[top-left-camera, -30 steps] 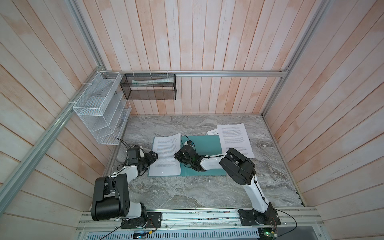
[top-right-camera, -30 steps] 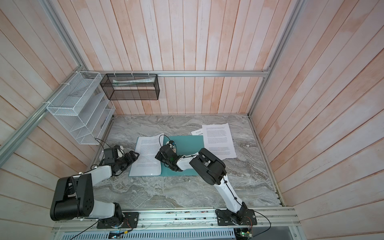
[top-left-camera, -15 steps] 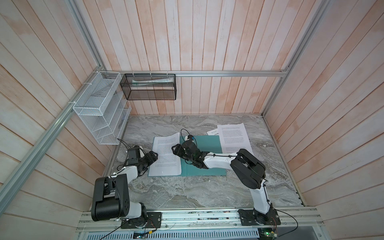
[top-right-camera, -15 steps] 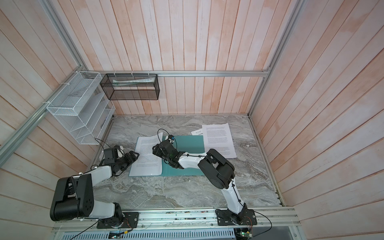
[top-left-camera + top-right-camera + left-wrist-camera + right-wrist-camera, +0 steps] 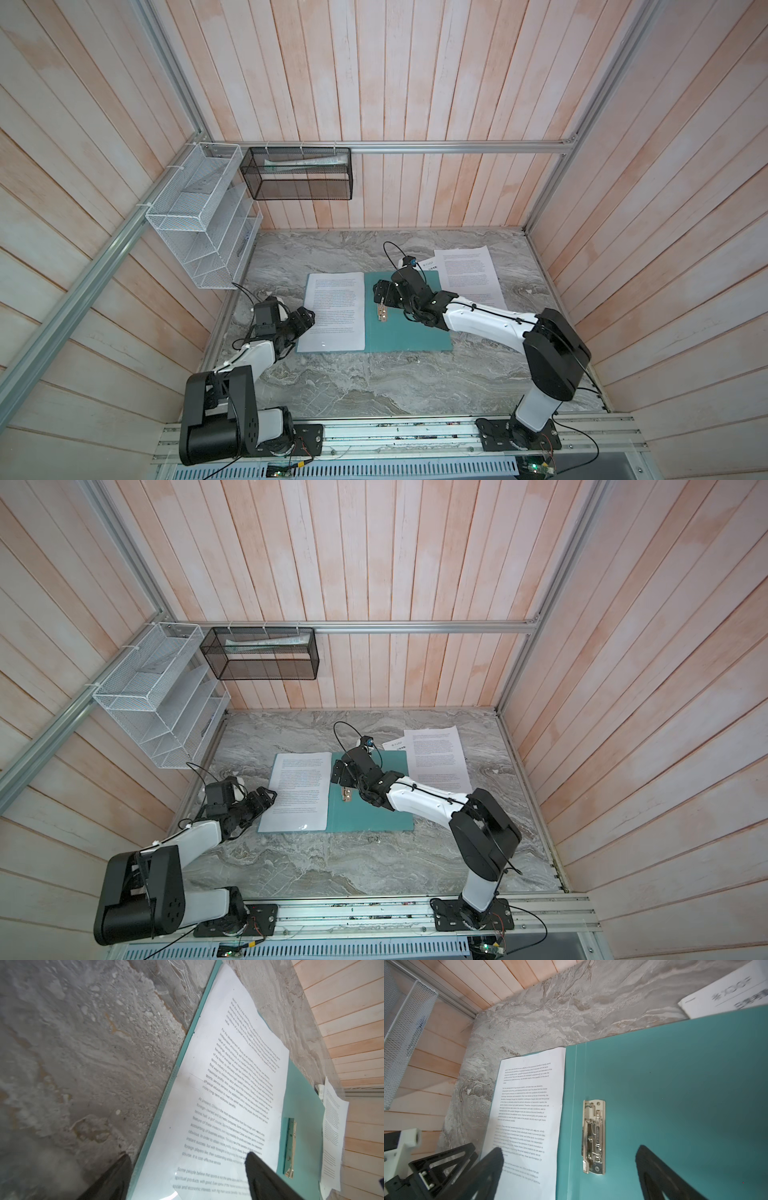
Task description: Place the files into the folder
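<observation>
Lab robot cell: plank walls (image 5: 374, 83), aluminium frame (image 5: 415, 146), marble-look worktop (image 5: 374, 382), arms (image 5: 478, 323) bolted to a rail (image 5: 395, 436).

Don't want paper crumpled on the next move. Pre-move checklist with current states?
1. Folder open flat on the table: ok.
2. Right gripper open and empty, above the clip: ok.
3. Left gripper open and empty, straddling the folder's outer edge: ok.
4. Filed sheet lying within the folder's left half: ok.
5. All files in: not ok. The top sheet and the logo sheet lie overlapping on the table beside the folder.
6. Clip lever up or down: cannot tell.
</observation>
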